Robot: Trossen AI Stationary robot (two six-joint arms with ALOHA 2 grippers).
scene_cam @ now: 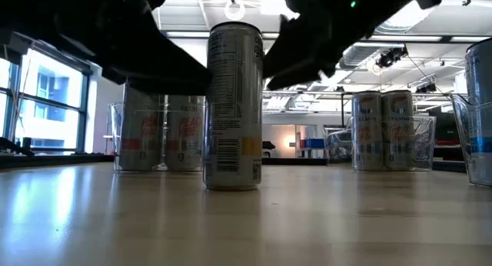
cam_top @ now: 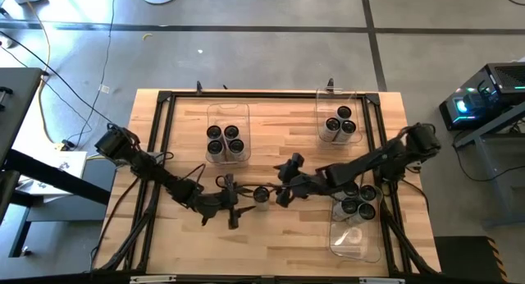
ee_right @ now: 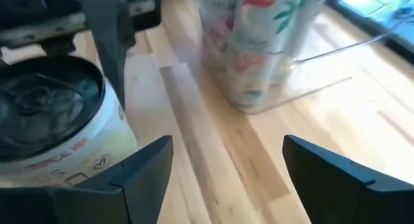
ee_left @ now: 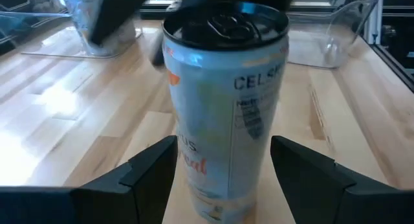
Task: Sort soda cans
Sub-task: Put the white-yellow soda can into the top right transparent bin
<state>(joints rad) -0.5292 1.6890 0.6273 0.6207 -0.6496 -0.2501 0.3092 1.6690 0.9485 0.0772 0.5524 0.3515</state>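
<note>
One soda can (cam_top: 261,194) stands upright on its base at the table's middle, pale label, dark top (ee_left: 223,26). My left gripper (cam_top: 248,199) holds it from the table's left. Its two fingers (ee_left: 152,172) stand on either side of the can's upper half, the tips level with its sides. My right gripper (cam_top: 280,191) hovers open just right of the can, which shows beside its fingers (ee_right: 45,114), not between them. The other soda cans stand in three clear bins. My left gripper's fingertips stand close against the can's two sides (ee_left: 176,146), pointing slightly downward from the table's left. The can stands upright with its base on the table (scene_cam: 234,185).
A clear bin (cam_top: 246,112) at the far left-centre holds several cans. A second bin (cam_top: 321,99) at the far right holds three. A third bin (cam_top: 354,247) at the near right holds cans in its far half. Bare wood lies in front of the middle can.
</note>
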